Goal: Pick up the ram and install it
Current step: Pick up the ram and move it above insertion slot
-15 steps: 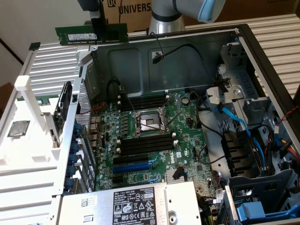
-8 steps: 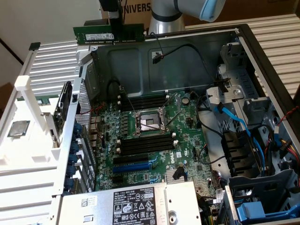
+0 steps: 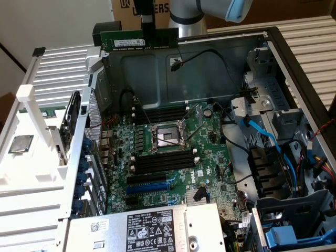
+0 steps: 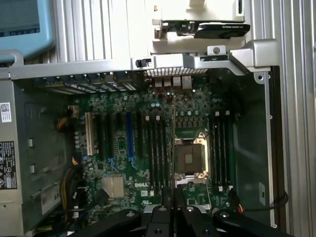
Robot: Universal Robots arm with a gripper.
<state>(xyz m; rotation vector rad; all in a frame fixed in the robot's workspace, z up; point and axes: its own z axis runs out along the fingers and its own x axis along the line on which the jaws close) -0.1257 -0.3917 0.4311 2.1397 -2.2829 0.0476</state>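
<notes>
At the top of the exterior view, left of centre, the ram (image 3: 140, 39) hangs level in the air above the back edge of the open computer case (image 3: 273, 58), a long dark-green stick with a pale label on its face. The gripper (image 3: 149, 38) comes straight down from the arm (image 3: 186, 10) and its dark fingers (image 3: 149, 26) cross the stick a little to the exterior view's right of its middle; the jaws look closed flat on the board, with only its thickness between them. In the wrist view the gripper (image 4: 173, 205) sits at the bottom centre of the frame, and the ram (image 4: 174, 148) appears edge-on as a thin vertical line running up from between the fingertips, though this line is faint and I cannot follow its full length. Below it lies the green motherboard (image 3: 173, 157), with the open processor socket (image 3: 167, 137) near its middle and banks of long black memory slots (image 3: 160, 114) above and below the socket in the exterior view. A silver processor chip (image 3: 20, 143) rests on the white rack (image 3: 31, 173) at the left of the exterior view, well apart from the case. The labelled power supply (image 3: 152, 228) fills the bottom centre, and blue cables (image 3: 262, 134) run through the drive bay on the exterior view's right.
</notes>
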